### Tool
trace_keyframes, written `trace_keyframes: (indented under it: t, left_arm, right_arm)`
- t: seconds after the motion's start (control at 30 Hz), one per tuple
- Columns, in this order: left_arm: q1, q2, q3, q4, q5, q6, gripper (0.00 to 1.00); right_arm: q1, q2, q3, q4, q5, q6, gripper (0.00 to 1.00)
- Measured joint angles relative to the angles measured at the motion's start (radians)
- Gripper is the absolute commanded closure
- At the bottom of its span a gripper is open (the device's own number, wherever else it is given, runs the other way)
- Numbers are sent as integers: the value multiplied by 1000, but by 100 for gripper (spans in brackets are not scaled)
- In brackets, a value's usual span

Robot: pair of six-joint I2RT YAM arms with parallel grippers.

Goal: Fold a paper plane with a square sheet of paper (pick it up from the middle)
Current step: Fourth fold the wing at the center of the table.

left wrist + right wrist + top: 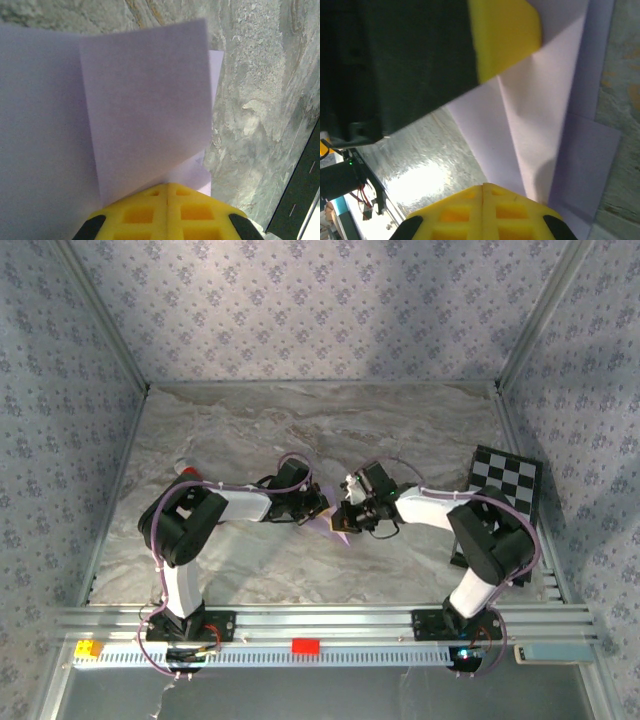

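From above, the left gripper (320, 506) and right gripper (348, 515) meet nose to nose near the middle of the marble table (300, 430). The folded lilac paper sheet (335, 523) sits between them, its point aimed at the near edge.

On the left wrist camera, the left gripper's yellow fingers (150, 215) are clenched seam to seam. The sheet rises straight ahead from their tips, one flap standing up along a crease.

On the right wrist camera, the right gripper's fingers (465, 217) are likewise pressed together. The sheet's long crease runs directly away from them to the left gripper's fingertip (505, 35). Each arm appears to pinch one end of that crease, and neither looks nearer.
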Motion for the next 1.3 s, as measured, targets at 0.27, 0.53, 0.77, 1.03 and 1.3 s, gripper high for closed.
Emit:
trace_keyframes:
  t: [0.27, 0.53, 0.77, 1.03, 1.3]
  left_arm:
    - [0, 0, 0, 1, 0, 0, 95]
    - [0, 0, 0, 2, 0, 0, 95]
    - [0, 0, 0, 2, 0, 0, 95]
    - [0, 0, -4, 11, 0, 0, 95]
    - [0, 0, -5, 13, 0, -7, 95]
  right_arm:
    - [-46, -118, -55, 7, 6, 19, 70]
    - [-111, -70, -75, 60, -31, 47, 72]
    - [-111, -1, -75, 102, -70, 64, 73]
    - [-109, 30, -75, 140, -108, 72, 79]
    - [-104, 67, -75, 177, -144, 75, 79]
